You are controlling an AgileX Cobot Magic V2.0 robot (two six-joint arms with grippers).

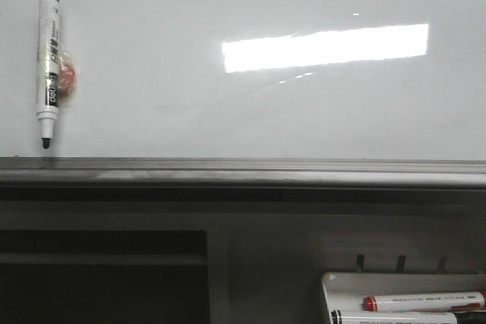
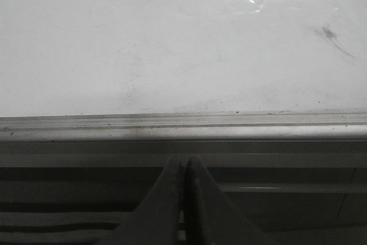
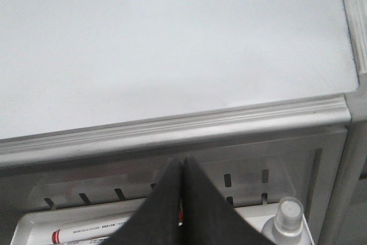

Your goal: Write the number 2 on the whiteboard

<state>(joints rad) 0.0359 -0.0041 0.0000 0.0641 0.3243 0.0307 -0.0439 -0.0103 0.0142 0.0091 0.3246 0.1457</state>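
The large glossy white whiteboard [image 1: 243, 111] with its grey metal bottom rail fills the front view, a bright rectangular light reflected on its upper right. No digit is drawn on it; only faint smudges show. A white marker with a black cap end and black tip [image 1: 48, 66] stands upright against the board's left side, tip down just above the rail, with a small red-orange object [image 1: 67, 81] just beside its barrel (what that is, I cannot tell).

Only the front and right wrist views show the small white marker tray [image 1: 326, 286] below the rail, with a red-capped marker [image 1: 421, 302] lying in it. Only the right wrist view shows a clear spray bottle's cap [image 3: 289, 207] beside it.

The left gripper [image 2: 184, 167] has its fingers pressed together, holding nothing. The right gripper [image 3: 182, 167] is likewise closed and empty.
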